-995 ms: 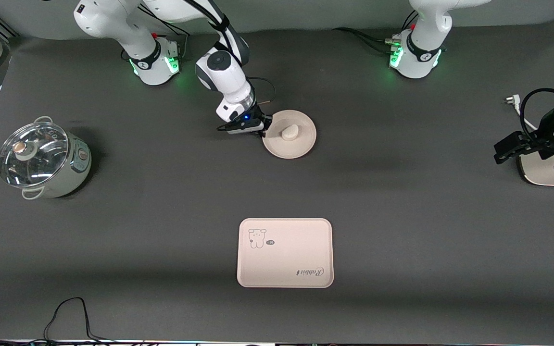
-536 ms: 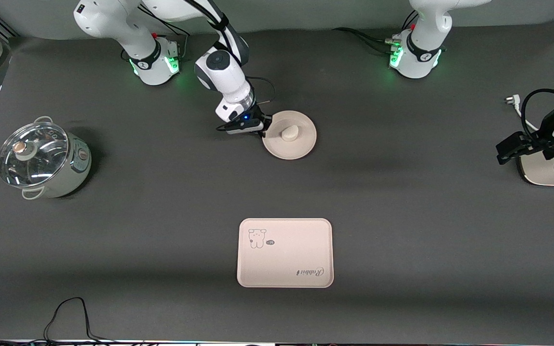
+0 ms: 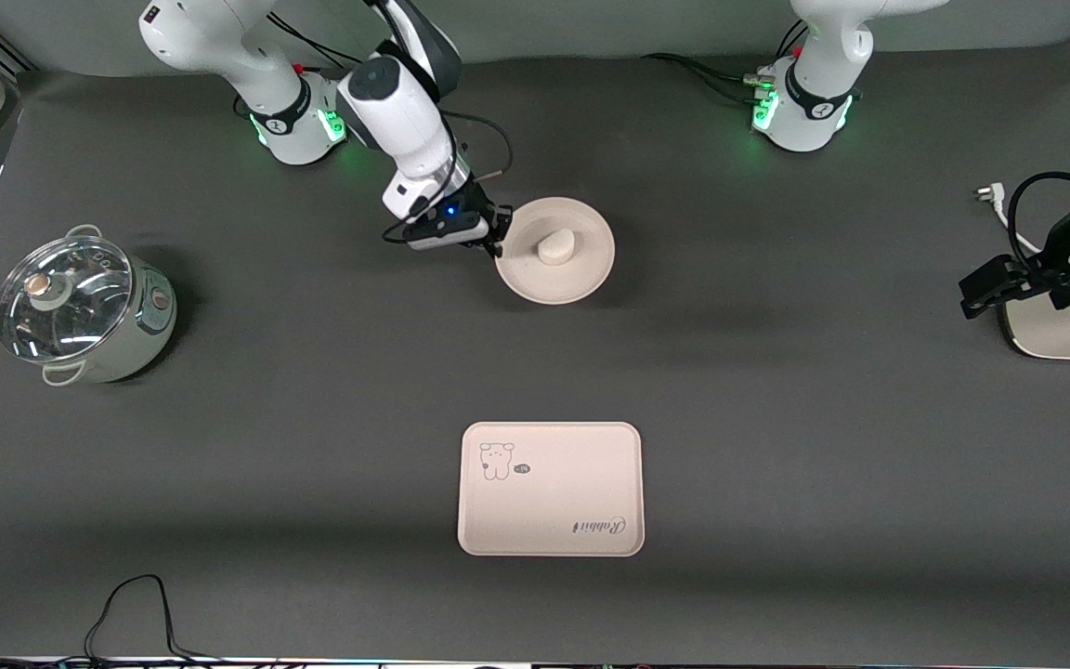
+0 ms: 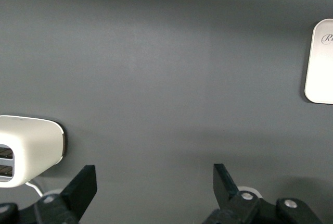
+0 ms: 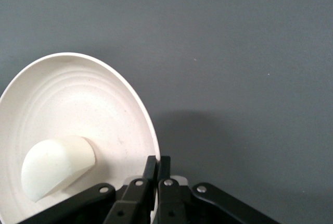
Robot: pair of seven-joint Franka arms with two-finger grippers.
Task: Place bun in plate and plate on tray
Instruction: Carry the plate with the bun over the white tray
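Note:
The round cream plate (image 3: pixel 583 275) hangs a little above the table, between the arm bases and the tray. My right gripper (image 3: pixel 496 243) is shut on its rim at the side toward the right arm's end. The off-white bun (image 3: pixel 555 246) lies in the plate. In the right wrist view the fingers pinch the plate (image 5: pixel 78 99) edge at my right gripper (image 5: pixel 157 162), with the bun (image 5: pixel 54 168) beside them. The rectangular tray (image 3: pixel 554 502) lies nearer the front camera. My left gripper (image 3: pixel 970 295) waits open with nothing in it at the left arm's end; the left wrist view shows my left gripper (image 4: pixel 154 174) over bare mat.
A lidded steel pot (image 3: pixel 80 307) stands at the right arm's end of the table. A pale appliance (image 3: pixel 1046 339) sits under the left arm, seen as a white appliance (image 4: pixel 26 148) in the left wrist view. A black cable (image 3: pixel 131 604) lies by the front edge.
My right gripper has risen and drawn back toward its base with the plate, which has come up off the table with the bun in it. The left arm has not moved.

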